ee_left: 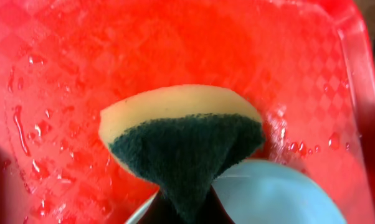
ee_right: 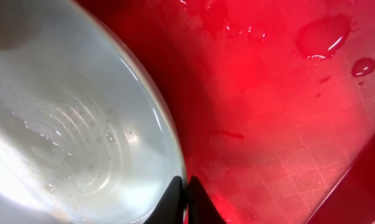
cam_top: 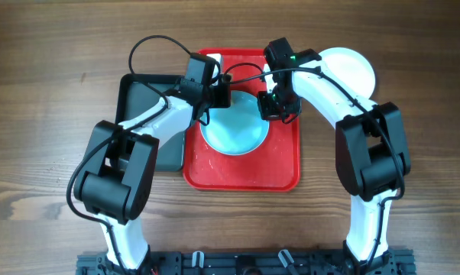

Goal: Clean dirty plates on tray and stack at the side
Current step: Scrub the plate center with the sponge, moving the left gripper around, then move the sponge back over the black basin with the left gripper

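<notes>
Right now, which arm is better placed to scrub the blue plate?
Left. The left hand is shut on the sponge, right next to the plate on the wet tray. The right hand is shut on the plate's rim and has nothing to scrub with.

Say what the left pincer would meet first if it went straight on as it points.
The left pincer grips a sponge, which would probably press onto the wet tray floor first, just beside the plate rim. Depth is unclear.
</notes>
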`<state>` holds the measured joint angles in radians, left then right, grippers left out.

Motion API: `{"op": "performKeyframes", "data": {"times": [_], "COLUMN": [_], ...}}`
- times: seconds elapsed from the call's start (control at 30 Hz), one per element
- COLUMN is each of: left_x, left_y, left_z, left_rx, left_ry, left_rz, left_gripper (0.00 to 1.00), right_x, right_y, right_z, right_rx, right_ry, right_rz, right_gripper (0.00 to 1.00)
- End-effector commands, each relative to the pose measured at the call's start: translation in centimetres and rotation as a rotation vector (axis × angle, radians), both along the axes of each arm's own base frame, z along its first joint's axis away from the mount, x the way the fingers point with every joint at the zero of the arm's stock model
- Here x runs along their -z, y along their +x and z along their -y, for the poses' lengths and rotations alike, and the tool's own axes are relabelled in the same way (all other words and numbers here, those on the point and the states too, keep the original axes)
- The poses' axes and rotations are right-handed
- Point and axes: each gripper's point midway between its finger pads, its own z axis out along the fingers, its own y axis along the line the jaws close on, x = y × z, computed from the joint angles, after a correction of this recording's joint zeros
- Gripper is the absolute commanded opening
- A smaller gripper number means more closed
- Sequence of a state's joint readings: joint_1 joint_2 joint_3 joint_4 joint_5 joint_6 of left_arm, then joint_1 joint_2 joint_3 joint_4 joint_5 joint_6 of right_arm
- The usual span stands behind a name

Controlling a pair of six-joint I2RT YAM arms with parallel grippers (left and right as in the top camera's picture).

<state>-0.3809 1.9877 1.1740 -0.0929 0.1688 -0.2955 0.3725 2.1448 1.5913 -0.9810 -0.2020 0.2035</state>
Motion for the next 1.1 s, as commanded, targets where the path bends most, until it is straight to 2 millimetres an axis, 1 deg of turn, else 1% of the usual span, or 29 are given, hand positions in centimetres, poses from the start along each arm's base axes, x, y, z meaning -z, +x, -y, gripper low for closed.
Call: {"op": "performKeyframes", "data": {"times": [0.0, 0.1, 0.17, 0.27, 0.3, 0.37, 0.4, 0.43, 0.47, 0.5, 0.53, 0.57, 0.6, 0.67, 0.7, 0.77, 0.8, 0.83, 0.9, 0.97, 1.03, 1.07], "left_x": [2.2, 2.4, 1.7, -0.9, -2.4, -5.3, -7.2, -8.3, -9.2, -9.9, -10.1, -9.9, -9.1, -7.8, -7.0, -6.4, -6.0, -5.7, -5.3, -4.6, -3.4, -2.3], "left_y": [-2.6, -4.5, -5.5, -6.4, -6.5, -6.5, -6.5, -6.5, -6.6, -6.5, -6.4, -6.1, -6.2, -6.6, -7.3, -7.8, -8.1, -8.1, -7.9, -7.8, -7.8, -7.7], "left_z": [-0.5, 0.2, 0.7, 2.3, 2.7, 2.8, 2.7, 2.6, 2.2, 1.3, 0.2, -2.3, -5.1, -8.4, -10.1, -11.6, -13.0, -14.1, -15.5, -16.5, -17.2, -17.4], "left_rx": [0.036, 0.078, 0.102, 0.165, 0.163, 0.158, 0.163, 0.161, 0.152, 0.128, 0.093, 0.009, -0.074, -0.151, -0.154, -0.157, -0.174, -0.203, -0.240, -0.260, -0.214, -0.192], "left_ry": [0.031, -0.008, -0.044, -0.143, -0.186, -0.229, -0.240, -0.243, -0.239, -0.214, -0.170, -0.083, 0.008, 0.107, 0.156, 0.183, 0.198, 0.206, 0.204, 0.207, 0.241, 0.255], "left_rz": [-0.102, -0.182, -0.216, -0.218, -0.212, -0.176, -0.139, -0.119, -0.100, -0.081, -0.069, -0.064, -0.082, -0.133, -0.171, -0.210, -0.234, -0.250, -0.268, -0.285, -0.303, -0.319], "left_gripper": [0.04, 0.04, 0.04, 0.04, 0.04, 0.04, 0.04, 0.04, 0.04, 0.04, 0.04, 0.04, 0.04, 0.04, 0.04, 0.05, 0.05, 0.05, 0.04, 0.04, 0.04, 0.04], "right_x": [-0.6, -0.6, -0.6, -0.6, -0.6, -0.6, -0.6, -0.6, -0.6, -0.6, -0.6, -0.6, -0.6, -0.6, -0.6, -0.6, -0.6, -0.6, -0.6, -0.6, -0.6, -0.6], "right_y": [-0.3, -0.2, -0.2, 0.1, 0.1, 0.2, 0.2, 0.2, 0.1, 0.1, 0.1, 0.1, 0.1, 0.1, 0.2, 0.2, 0.3, 0.3, 0.3, 0.3, 0.4, 0.5], "right_z": [-0.4, -0.4, -0.4, -0.5, -0.6, -0.6, -0.6, -0.6, -0.6, -0.6, -0.6, -0.6, -0.6, -0.6, -0.6, -0.6, -0.6, -0.6, -0.6, -0.6, -0.7, -0.7], "right_rx": [-0.025, -0.024, -0.015, 0.005, 0.009, 0.021, 0.023, 0.022, 0.023, 0.022, 0.022, 0.022, 0.023, 0.022, 0.023, 0.022, 0.022, 0.022, 0.022, 0.022, 0.022, 0.022], "right_ry": [0.014, 0.014, 0.014, 0.018, 0.019, 0.019, 0.019, 0.019, 0.018, 0.018, 0.018, 0.018, 0.018, 0.018, 0.018, 0.020, 0.021, 0.022, 0.022, 0.022, 0.023, 0.024], "right_rz": [0.012, 0.014, 0.013, 0.019, 0.021, 0.021, 0.020, 0.020, 0.018, 0.018, 0.017, 0.018, 0.018, 0.019, 0.019, 0.022, 0.025, 0.026, 0.027, 0.027, 0.030, 0.033], "right_gripper": [0.05, 0.05, 0.05, 0.05, 0.05, 0.05, 0.05, 0.05, 0.05, 0.05, 0.05, 0.05, 0.05, 0.05, 0.05, 0.05, 0.05, 0.05, 0.05, 0.05, 0.05, 0.05]}}
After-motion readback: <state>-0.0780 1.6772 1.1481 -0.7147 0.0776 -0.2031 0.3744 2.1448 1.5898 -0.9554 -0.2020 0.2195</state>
